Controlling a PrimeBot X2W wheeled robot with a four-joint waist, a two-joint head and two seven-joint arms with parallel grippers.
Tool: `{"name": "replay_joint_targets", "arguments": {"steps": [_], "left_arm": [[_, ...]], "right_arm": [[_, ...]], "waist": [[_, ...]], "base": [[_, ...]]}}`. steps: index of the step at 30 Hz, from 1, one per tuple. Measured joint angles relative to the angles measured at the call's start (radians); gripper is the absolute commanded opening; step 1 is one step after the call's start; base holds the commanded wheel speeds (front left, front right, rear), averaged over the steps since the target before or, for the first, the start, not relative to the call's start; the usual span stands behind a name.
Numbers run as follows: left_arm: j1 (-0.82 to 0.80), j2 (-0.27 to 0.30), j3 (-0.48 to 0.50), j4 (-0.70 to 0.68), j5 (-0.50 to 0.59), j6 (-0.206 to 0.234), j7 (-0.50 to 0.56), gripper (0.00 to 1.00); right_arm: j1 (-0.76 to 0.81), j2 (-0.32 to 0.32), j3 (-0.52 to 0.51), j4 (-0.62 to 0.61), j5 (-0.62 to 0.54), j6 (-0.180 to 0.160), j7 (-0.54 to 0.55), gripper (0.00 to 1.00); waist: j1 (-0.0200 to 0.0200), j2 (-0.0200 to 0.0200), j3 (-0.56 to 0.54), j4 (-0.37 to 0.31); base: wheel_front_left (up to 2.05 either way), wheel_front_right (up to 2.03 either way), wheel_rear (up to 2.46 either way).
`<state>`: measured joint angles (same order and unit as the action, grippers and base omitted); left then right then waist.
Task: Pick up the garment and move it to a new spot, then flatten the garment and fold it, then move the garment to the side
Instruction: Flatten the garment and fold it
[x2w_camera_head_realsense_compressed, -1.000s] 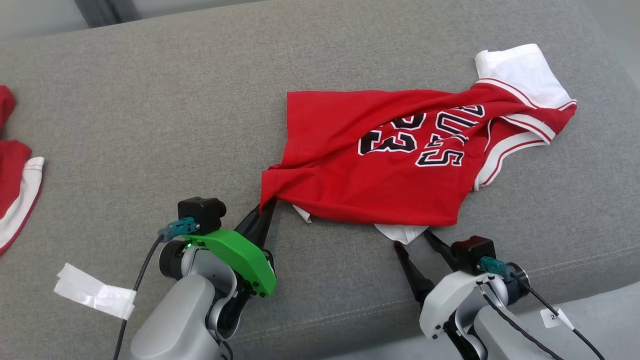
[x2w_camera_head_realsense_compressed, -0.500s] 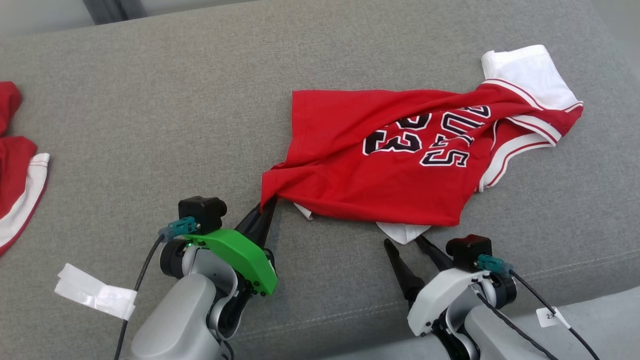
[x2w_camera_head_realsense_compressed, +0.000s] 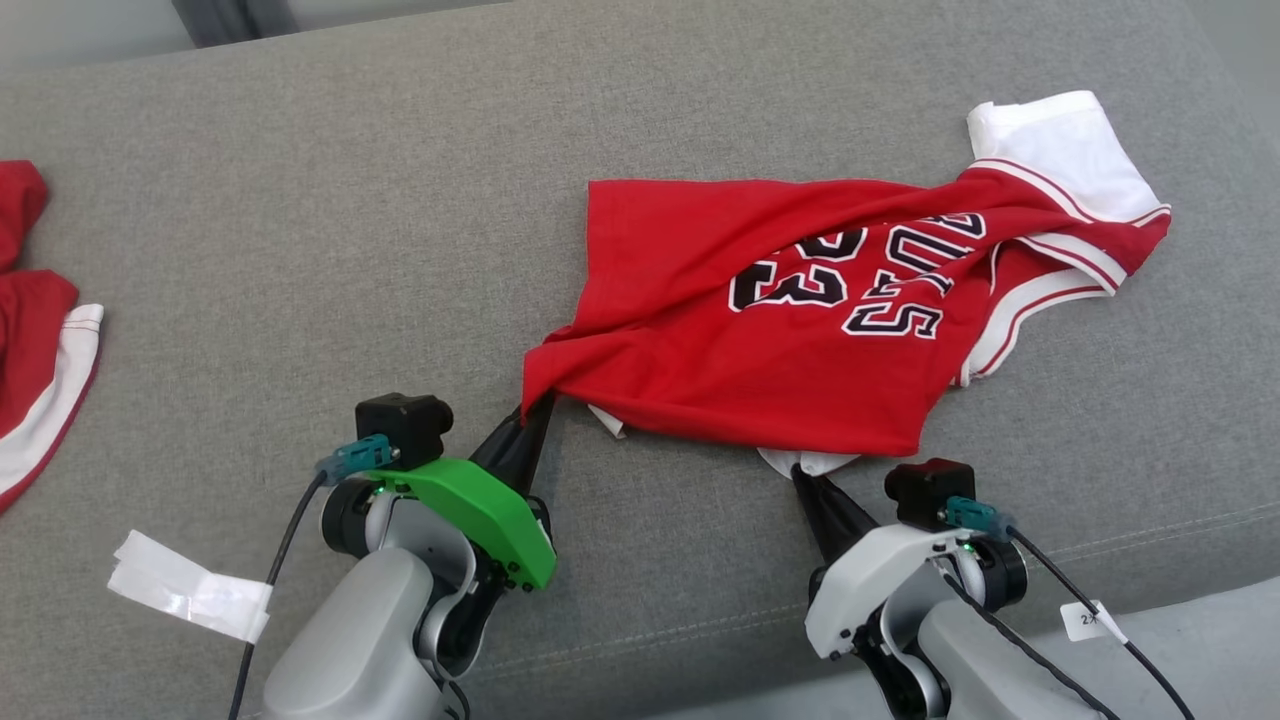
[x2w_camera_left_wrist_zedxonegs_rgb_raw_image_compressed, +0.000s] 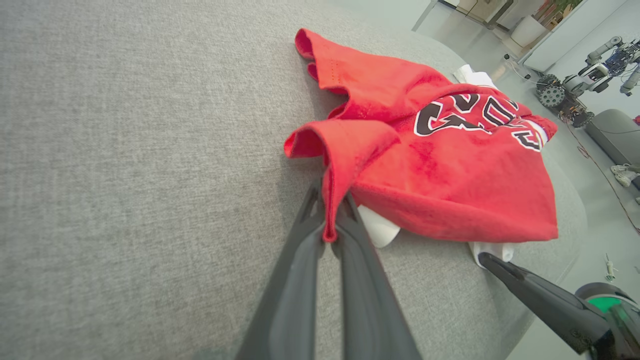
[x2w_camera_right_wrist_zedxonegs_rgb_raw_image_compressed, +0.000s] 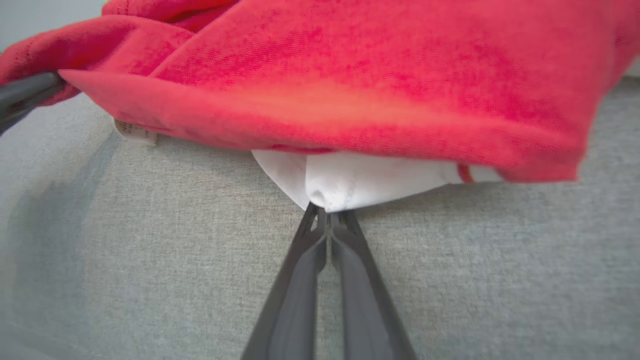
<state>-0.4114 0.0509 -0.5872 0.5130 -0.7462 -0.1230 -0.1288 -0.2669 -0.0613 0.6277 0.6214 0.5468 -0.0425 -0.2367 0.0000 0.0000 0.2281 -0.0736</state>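
Closing from wide open, right end effector (x2w_camera_head_realsense_compressed: 800, 472) pinches the white hem of the red garment (x2w_camera_head_realsense_compressed: 760, 370); left end effector (x2w_camera_head_realsense_compressed: 535, 412) stays clamped on its red corner.

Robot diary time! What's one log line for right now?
phase: grasping garment | left gripper: shut on red corner | right gripper: shut on white corner | garment: crumpled on grey cushion

On cushion (x2w_camera_head_realsense_compressed: 350, 250): garment (x2w_camera_head_realsense_compressed: 800, 330) right, other clothes (x2w_camera_head_realsense_compressed: 40, 350) left
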Motion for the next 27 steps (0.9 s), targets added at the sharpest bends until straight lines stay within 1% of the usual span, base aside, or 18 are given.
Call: {"name": "replay_joint_targets", "arguments": {"steps": [4,7,10,14,17,20,22,27], "left_arm": [[0.0,-0.001,0.014,0.003,-0.01,0.0,-0.017,0.0],[0.003,0.003,0.04,-0.002,-0.039,0.001,-0.031,0.0],[0.016,0.019,0.066,-0.011,-0.05,0.002,-0.041,0.0],[0.056,0.041,0.095,-0.023,-0.067,0.011,-0.049,0.0],[0.073,0.049,0.106,-0.039,-0.072,0.013,-0.05,0.0],[0.084,0.05,0.111,-0.054,-0.102,0.014,-0.049,0.0],[0.092,0.05,0.114,-0.07,-0.105,0.018,-0.049,0.0],[0.121,0.049,0.127,-0.113,-0.126,0.019,-0.048,0.0]], "right_arm": [[0.004,0.004,-0.02,-0.009,0.029,-0.002,0.0,0.0],[0.018,0.004,-0.062,-0.043,0.068,0.001,-0.001,0.0],[0.035,0.004,-0.12,-0.103,0.104,0.01,-0.002,0.0],[0.04,-0.028,-0.187,-0.217,0.158,0.043,-0.006,0.0],[0.041,-0.064,-0.219,-0.316,0.199,0.083,-0.006,0.0],[0.046,-0.093,-0.229,-0.42,0.231,0.123,-0.006,0.0],[0.053,-0.116,-0.234,-0.488,0.251,0.13,0.006,0.0],[0.06,-0.182,-0.287,-0.657,0.3,0.13,0.037,0.0]], "waist": [[0.0,0.0,-0.01,-0.003],[0.0,0.0,-0.02,-0.008],[0.0,0.0,-0.029,-0.018],[0.0,0.0,-0.047,-0.036],[0.0,0.0,-0.065,-0.049],[0.0,0.0,-0.085,-0.061],[0.0,0.0,-0.099,-0.067],[0.0,0.0,-0.131,-0.078]], "base": [[0.0,0.0,0.0],[0.0,0.0,0.0],[0.0,0.0,0.0],[0.0,0.0,0.0],[0.0,0.0,0.0],[0.0,0.0,0.0],[0.0,0.0,0.0],[0.0,0.0,0.0]]}}
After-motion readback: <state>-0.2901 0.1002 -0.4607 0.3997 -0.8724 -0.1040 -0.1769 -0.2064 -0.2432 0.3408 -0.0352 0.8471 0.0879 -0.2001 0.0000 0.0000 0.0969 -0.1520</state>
